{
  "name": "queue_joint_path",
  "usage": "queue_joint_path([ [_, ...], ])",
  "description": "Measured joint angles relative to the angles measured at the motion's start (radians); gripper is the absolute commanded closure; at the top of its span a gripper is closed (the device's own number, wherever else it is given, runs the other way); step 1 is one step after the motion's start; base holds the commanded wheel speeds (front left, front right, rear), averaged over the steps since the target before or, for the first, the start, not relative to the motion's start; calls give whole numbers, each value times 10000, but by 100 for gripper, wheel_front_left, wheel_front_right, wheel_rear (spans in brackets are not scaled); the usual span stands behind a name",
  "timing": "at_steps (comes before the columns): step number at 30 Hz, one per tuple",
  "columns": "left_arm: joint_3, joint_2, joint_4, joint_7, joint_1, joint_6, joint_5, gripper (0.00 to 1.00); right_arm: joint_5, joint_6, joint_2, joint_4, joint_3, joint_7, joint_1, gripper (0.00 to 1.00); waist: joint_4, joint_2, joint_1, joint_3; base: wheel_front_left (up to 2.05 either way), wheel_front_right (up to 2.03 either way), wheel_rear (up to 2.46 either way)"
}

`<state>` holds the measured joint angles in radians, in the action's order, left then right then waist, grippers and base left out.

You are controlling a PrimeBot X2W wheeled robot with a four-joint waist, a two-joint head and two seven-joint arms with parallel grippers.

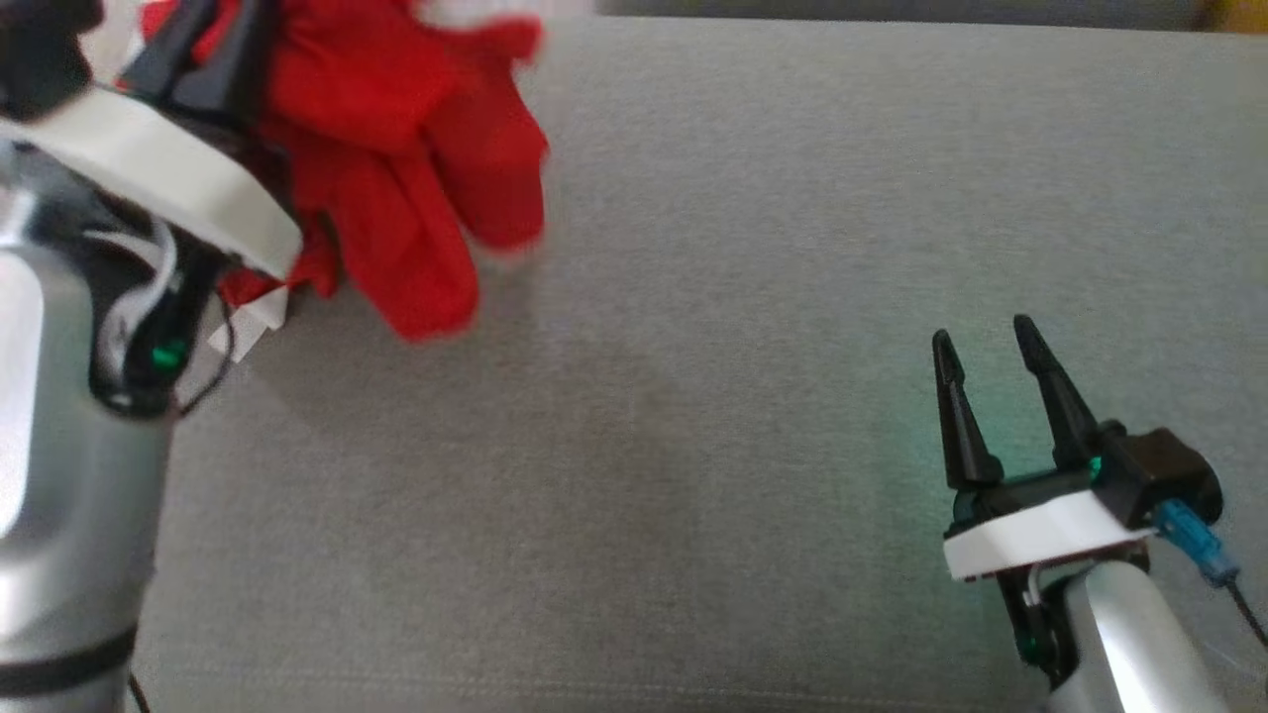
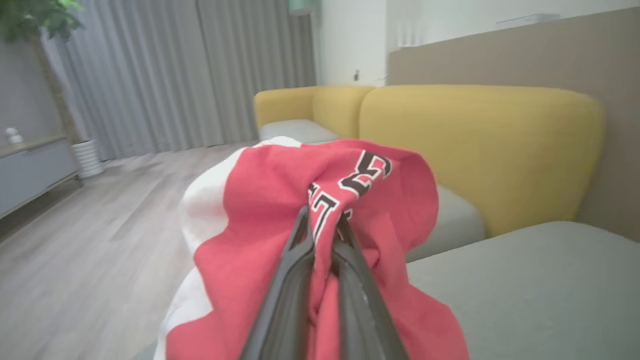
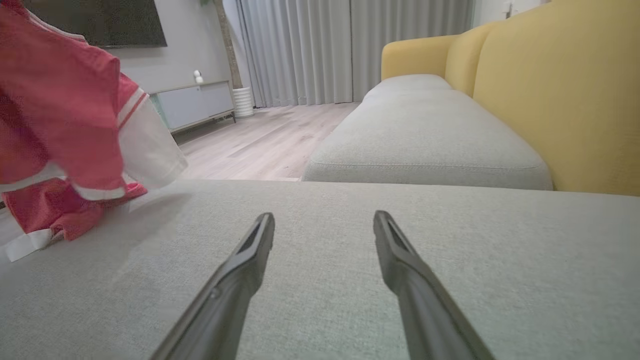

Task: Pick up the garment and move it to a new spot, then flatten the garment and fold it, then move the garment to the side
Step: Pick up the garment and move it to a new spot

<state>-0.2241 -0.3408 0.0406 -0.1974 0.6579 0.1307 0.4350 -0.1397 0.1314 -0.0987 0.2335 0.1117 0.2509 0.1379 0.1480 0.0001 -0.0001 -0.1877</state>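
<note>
The garment (image 1: 406, 168) is a red shirt with white trim and black lettering, bunched and hanging off the grey cushion at the upper left of the head view. My left gripper (image 2: 322, 220) is shut on a fold of the garment (image 2: 280, 200), which drapes over both fingers. In the right wrist view the garment (image 3: 65, 125) hangs at the far left, its lower hem touching the cushion. My right gripper (image 1: 986, 342) stands open low over the cushion at the lower right, nothing between its fingers (image 3: 257, 235).
The grey sofa cushion (image 1: 713, 347) spreads wide across the middle. Yellow sofa backrests (image 3: 560, 95) rise beyond it, with another grey seat (image 3: 425, 135) ahead. Wooden floor (image 2: 90, 240), curtains and a low cabinet (image 3: 192, 102) lie off the cushion's edge.
</note>
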Motion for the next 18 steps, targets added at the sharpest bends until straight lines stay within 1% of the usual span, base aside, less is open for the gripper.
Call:
queue_joint_path([
  [5,-366,56,-1962,-867,-580,0,771,100,-31,0,109,-46,-8,0,-267,0,-578,0,0,279,0,0,0],
  [8,-662,102,-2855,-1298,-787,-2,1089,100,-69,0,226,-56,35,0,-327,0,-1009,0,0,383,0,0,0],
  [13,-1438,522,-3954,-1848,-830,-2,1693,100,-107,0,263,-107,81,0,-360,0,-1834,0,0,456,0,0,0],
  [18,-2184,947,-4431,-2234,-735,-2,2086,100,-192,0,337,-127,146,0,-476,0,-2726,0,0,410,0,0,0],
])
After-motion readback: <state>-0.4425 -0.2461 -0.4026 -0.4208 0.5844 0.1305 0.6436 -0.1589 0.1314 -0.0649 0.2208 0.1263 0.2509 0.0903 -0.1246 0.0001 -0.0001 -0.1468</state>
